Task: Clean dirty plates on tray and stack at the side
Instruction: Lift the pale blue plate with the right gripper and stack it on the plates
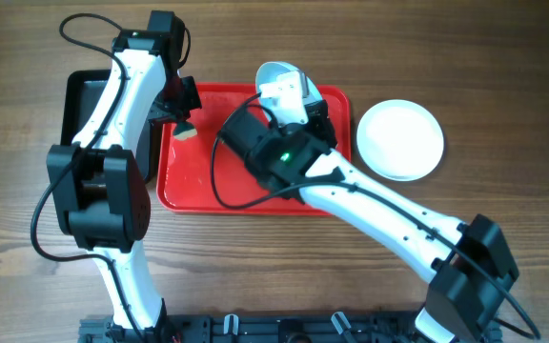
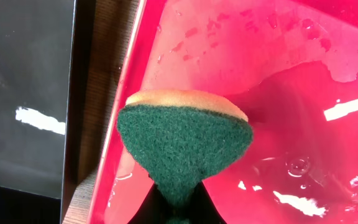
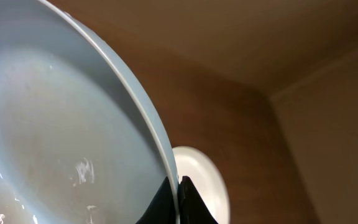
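While tray point(image 1: 198, 186) holds water point(image 2: 303, 168), right jaws clamp plate point(image 3: 55, 112); sponge point(image 2: 182, 146) nearby.

Even, bright light falls from above in the overhead view, leaving only faint, soft shadows under the arms point(image 1: 379, 205) on the wooden surface point(image 1: 503, 57); everything there is sharp. In the left wrist view the wet tray point(image 2: 278, 56) throws white streaks of glare. The black bin point(image 2: 23, 93) carries one too, while the sponge point(image 2: 182, 143) is crisp. The right wrist view is dimmer: the plate point(image 3: 48, 124) is fairly clear, with small wet glints, against a shaded brown background.
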### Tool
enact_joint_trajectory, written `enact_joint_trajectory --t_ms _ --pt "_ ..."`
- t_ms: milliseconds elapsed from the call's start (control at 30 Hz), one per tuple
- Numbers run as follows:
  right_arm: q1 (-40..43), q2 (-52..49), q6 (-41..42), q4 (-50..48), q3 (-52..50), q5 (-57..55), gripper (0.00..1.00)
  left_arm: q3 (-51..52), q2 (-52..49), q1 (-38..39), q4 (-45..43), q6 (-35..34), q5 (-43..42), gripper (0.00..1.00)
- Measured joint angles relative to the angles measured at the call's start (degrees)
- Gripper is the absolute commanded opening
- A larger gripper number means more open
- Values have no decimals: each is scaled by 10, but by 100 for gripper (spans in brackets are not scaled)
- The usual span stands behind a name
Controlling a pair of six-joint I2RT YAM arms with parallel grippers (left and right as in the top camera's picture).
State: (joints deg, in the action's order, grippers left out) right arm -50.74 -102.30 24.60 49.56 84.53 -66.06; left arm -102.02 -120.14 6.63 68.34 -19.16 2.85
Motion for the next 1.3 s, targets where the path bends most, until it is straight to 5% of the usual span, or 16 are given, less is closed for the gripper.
enact_joint_trajectory --t_ms 267,667,933,1133,1300 --pt "-45 0 -5 -3 0 -144 4 0 0 0 0 0 0 4" --pt "-62 0 -20 -10 0 -174 4 0 0 0 0 0 0 4" --pt "-11 0 -4 3 0 117 4 0 0 0 0 0 0 4" --pt "87 0 6 1 0 352 4 0 0 0 0 0 0 4" --pt "250 11 -20 2 0 586 4 0 0 0 0 0 0 4"
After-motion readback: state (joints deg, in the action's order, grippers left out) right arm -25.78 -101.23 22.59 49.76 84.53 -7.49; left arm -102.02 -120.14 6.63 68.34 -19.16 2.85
